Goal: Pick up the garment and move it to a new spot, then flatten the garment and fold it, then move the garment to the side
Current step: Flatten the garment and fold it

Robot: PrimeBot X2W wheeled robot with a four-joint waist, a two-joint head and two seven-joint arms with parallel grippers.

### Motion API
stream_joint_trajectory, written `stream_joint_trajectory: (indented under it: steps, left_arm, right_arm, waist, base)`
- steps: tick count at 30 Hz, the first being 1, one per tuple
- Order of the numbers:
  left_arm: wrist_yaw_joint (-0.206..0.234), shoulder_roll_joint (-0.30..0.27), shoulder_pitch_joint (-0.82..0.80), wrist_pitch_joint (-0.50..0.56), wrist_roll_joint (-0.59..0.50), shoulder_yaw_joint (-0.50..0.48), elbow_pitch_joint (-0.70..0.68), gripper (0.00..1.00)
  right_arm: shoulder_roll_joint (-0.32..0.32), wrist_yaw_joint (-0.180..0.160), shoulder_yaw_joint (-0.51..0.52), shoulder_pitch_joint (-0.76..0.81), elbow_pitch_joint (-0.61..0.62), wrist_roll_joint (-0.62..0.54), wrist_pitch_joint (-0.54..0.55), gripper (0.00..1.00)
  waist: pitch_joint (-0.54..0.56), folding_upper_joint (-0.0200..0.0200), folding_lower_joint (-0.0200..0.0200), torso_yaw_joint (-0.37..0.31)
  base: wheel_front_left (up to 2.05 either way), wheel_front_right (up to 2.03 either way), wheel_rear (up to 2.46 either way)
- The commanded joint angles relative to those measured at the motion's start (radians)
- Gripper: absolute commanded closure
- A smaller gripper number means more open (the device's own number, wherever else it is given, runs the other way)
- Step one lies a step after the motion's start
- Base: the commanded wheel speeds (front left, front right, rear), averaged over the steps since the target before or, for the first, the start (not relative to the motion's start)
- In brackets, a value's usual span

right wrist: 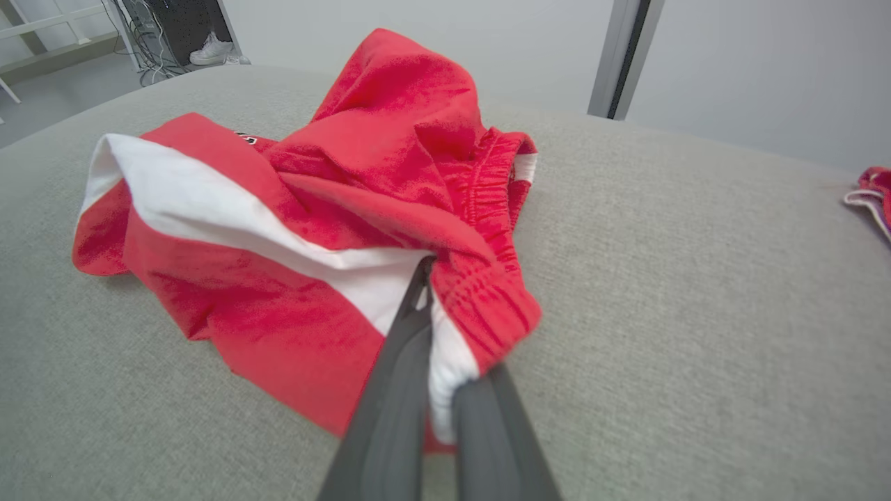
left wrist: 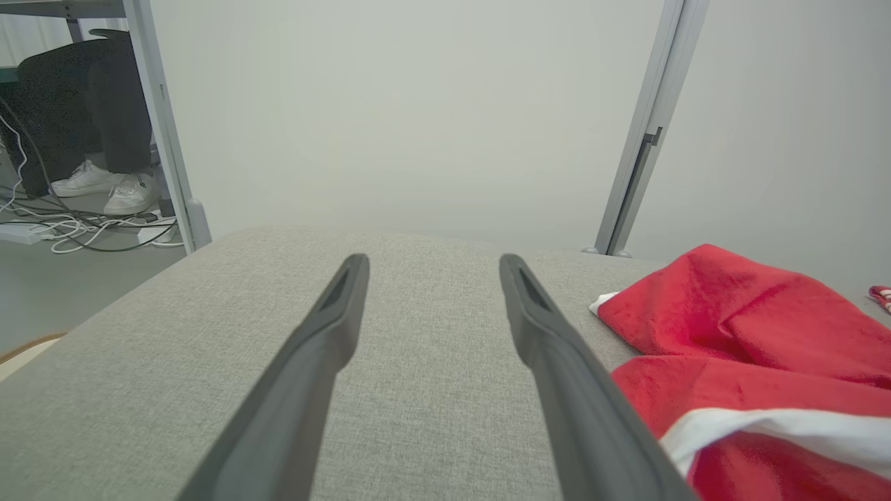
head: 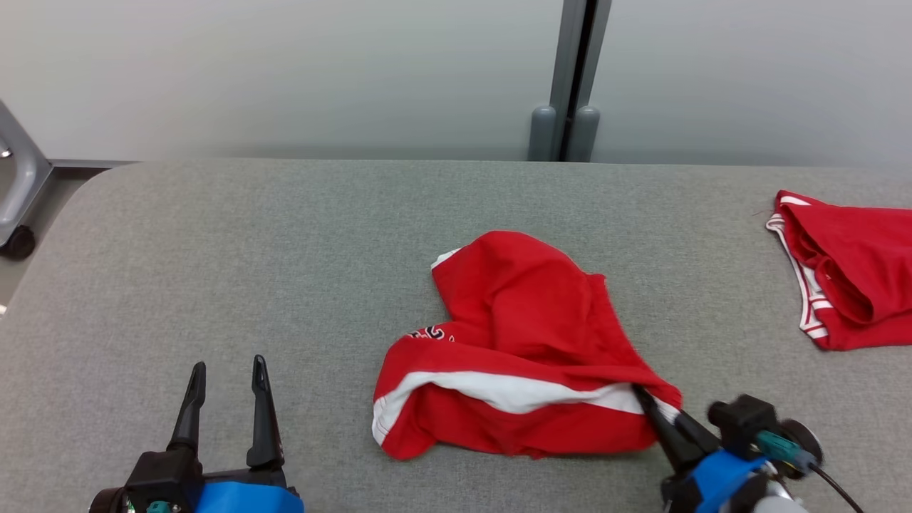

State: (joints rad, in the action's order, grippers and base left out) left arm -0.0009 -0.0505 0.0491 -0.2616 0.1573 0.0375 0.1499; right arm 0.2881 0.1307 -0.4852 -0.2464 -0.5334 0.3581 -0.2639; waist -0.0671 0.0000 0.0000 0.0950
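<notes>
A red garment (head: 524,342) with a white stripe lies crumpled in the middle of the grey padded table (head: 285,249). My right gripper (head: 639,392) is shut on the garment's near right corner, by the white stripe. In the right wrist view its two fingers (right wrist: 397,390) pinch white and red cloth of the garment (right wrist: 362,188) between them. At the lower left my left gripper (head: 226,370) stands open above bare table, well left of the garment. The left wrist view shows its fingers (left wrist: 334,327) spread apart, with the garment (left wrist: 752,348) off to the right.
A second red garment with white trim (head: 848,267) lies at the table's right edge. Behind the table stand a pale wall and a grey post (head: 570,78). A wheeled frame (head: 18,192) stands off the left end. A person's feet in white shoes (left wrist: 104,188) and cables show on the floor.
</notes>
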Motion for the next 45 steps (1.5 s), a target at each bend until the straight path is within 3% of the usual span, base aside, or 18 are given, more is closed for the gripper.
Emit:
stream_joint_trajectory:
  steps: [1, 8, 10, 33, 45]
  left_arm:
    - [-0.007, 0.0, -0.007, -0.004, -0.005, -0.003, 0.0, 0.0]
    - [-0.008, 0.0, 0.002, -0.004, -0.004, -0.009, 0.003, 0.0]
    - [-0.008, 0.0, 0.009, -0.004, -0.003, -0.011, 0.004, 0.0]
    - [-0.018, 0.0, 0.045, -0.004, -0.024, -0.027, 0.005, 0.0]
    - [-0.02, 0.0, 0.056, -0.004, -0.043, -0.038, 0.007, 0.0]
  right_arm:
    - [0.011, 0.0, 0.039, 0.039, 0.012, -0.006, 0.0, 1.0]
    - [-0.005, 0.0, 0.178, 0.148, 0.031, -0.036, 0.0, 1.0]
    - [-0.014, 0.0, 0.197, 0.156, 0.044, -0.042, 0.0, 0.0]
    - [-0.199, 0.0, 0.465, 0.275, 0.39, -0.172, 0.0, 0.0]
    - [-0.233, 0.0, 0.474, 0.325, 0.383, -0.194, 0.0, 0.0]
  waist:
    - [0.005, 0.0, 0.0, -0.009]
    - [0.012, 0.0, 0.0, -0.026]
    - [0.015, 0.0, 0.0, -0.031]
    - [0.069, 0.0, 0.0, -0.089]
    - [0.073, 0.0, 0.0, -0.089]
  base:
    - [0.0, 0.0, 0.0]
    - [0.0, 0.0, 0.0]
    - [0.0, 0.0, 0.0]
    - [0.0, 0.0, 0.0]
    - [0.0, 0.0, 0.0]
